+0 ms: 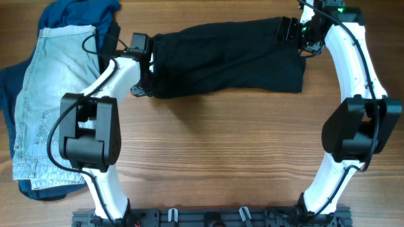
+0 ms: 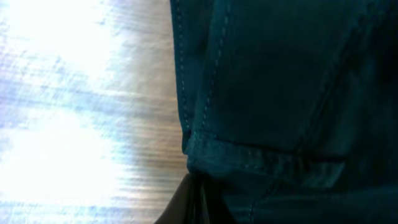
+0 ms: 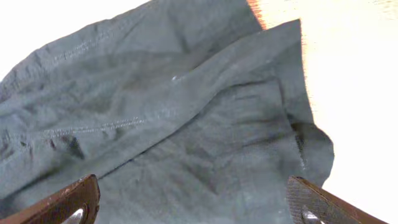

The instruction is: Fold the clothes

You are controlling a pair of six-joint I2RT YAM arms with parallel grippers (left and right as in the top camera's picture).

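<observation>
The black fabric shorts (image 1: 227,57) lie flat on the brown wooden table (image 1: 221,157), with their long axis running from one arm to the other, so each gripper sits at one short end. The left gripper (image 1: 146,74) is at the end nearest the other clothes and the right gripper (image 1: 293,31) is at the opposite end, at the far corner. Neither arm is nearer overall; each has its own end to work on.

In the right wrist view the right gripper's two brown ribbed fingers (image 3: 65,202) stand wide apart with nothing between them. The shorts spread out just ahead of and below them, with the cloth edge to the right. In the left wrist view a stitched hem of the shorts (image 2: 261,158) fills the right half of the frame very close to the camera. A dark shape at the bottom edge may be a finger, and those jaws are shut, but I cannot tell whether they hold the cloth.

The fabric is a thin, matte woven cloth with double-stitched seams and soft creases, and one layer overlaps another. It will likely sag and slide when lifted.

Beyond the shorts' left-gripper end, pale-blue denim shorts (image 1: 44,107) lie flat on top of a dark blue garment (image 1: 79,11), well apart from the right arm.
</observation>
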